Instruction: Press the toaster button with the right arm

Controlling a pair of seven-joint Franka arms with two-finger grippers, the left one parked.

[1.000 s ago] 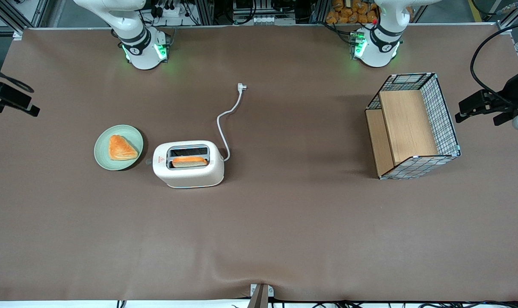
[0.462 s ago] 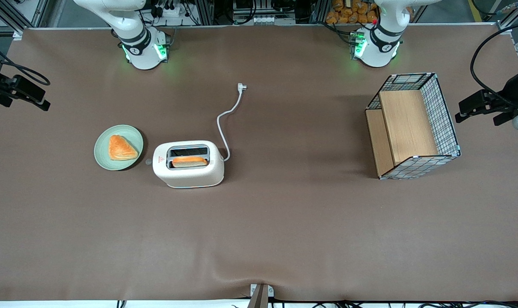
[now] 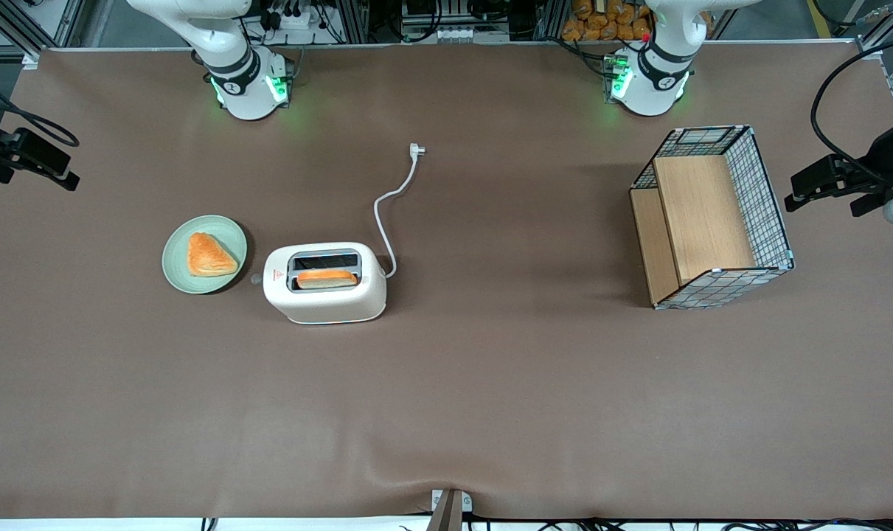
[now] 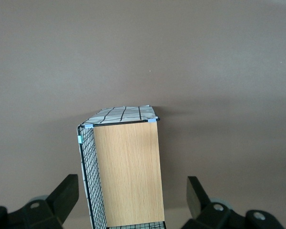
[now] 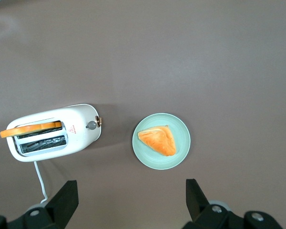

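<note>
One small target decides this: the toaster button [image 5: 91, 125], a tiny grey knob poking from the narrow end of the toaster [image 3: 325, 282], the end facing the green plate [image 3: 204, 254]. Toaster sits on the brown bench [image 3: 490, 383], toward the working arm's end, one slice of toast [image 3: 327, 278] standing in the slot nearer the front camera. Its white cord [image 3: 391, 214] trails off toward the arm bases, plug lying loose and connected to nothing visible.

Right arm's gripper [image 3: 26, 156] hangs high, well apart from the toaster at the bench's edge, jaws spread wide in the wrist view. Long approach ahead, I reckon.

Risks? That knob is tiny and sits just beside the plate carrying a pastry [image 5: 158, 140]; a slightly off descent could clip the plate or shove the light toaster sideways instead of pressing. Wide jaws might straddle the knob and miss it.

Labels: only a red triangle sticker [image 3: 275, 276] on top; no readable writing. Wire basket [image 3: 711, 217] sits toward the parked arm's end.
</note>
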